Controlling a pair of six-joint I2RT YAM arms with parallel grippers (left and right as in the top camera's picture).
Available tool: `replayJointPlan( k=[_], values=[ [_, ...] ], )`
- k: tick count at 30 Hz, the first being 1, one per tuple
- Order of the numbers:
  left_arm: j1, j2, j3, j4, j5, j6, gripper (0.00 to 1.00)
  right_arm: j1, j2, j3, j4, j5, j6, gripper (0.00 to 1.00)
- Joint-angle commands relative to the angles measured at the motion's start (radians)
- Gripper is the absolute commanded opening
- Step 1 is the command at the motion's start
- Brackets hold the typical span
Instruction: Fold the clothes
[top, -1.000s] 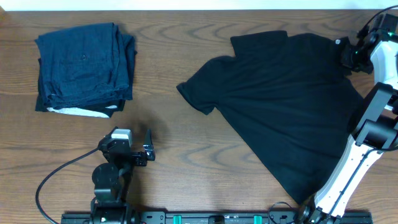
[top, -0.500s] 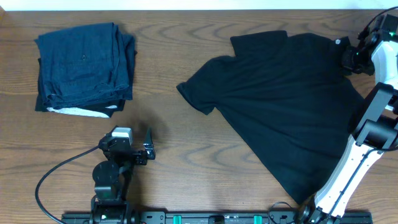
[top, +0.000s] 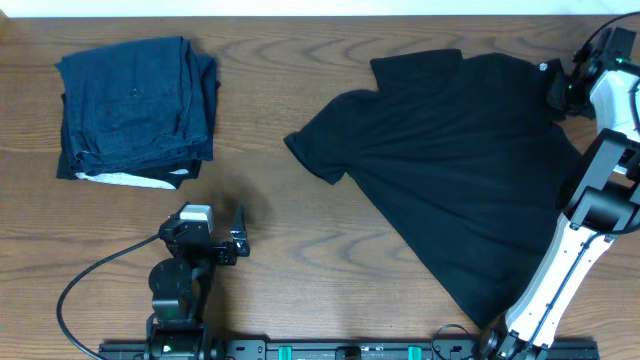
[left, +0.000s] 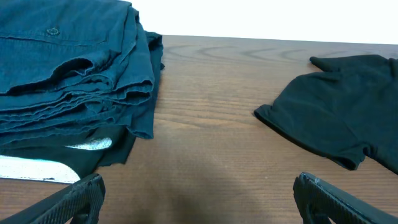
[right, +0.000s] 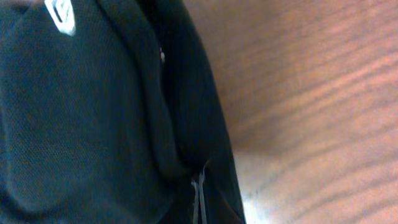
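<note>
Brown wood-grain table (top: 300, 250) fills the overhead view, with a pale strip beyond its far edge. On its right half the black shirt (top: 460, 150) lies spread flat and unfolded, one short sleeve pointing toward the middle; its near right corner is hidden behind the white right arm (top: 575, 250). At the shirt's far right edge sits the right gripper (top: 562, 90). Its wrist camera is pressed so close that little is clear: dark knit, a small pale label (right: 61, 15), and a ridge of cloth running into a thin slit where the fingers seem pinched together on the fabric. Well apart, on the far left, rests a folded stack of blue clothes (top: 135, 105), something white (left: 31, 169) showing under it. Near the front edge the left gripper (left: 199, 202) holds nothing, fingers spread wide, only their tips in frame
</note>
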Motion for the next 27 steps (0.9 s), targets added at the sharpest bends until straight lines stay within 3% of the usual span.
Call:
replayJointPlan(
  k=[1,20,27],
  values=[
    [-0.004,0.004,-0.013,0.006,0.014,0.003,0.98,0.000,0.072,-0.002,0.021,0.006,0.005,0.01],
    [-0.004,0.005,-0.013,0.007,0.014,0.003,0.98,0.048,0.120,-0.001,0.440,0.003,0.006,0.01],
    [-0.004,0.005,-0.013,0.011,0.015,0.003,0.98,0.054,-0.013,0.013,0.396,-0.062,0.013,0.01]
  ],
)
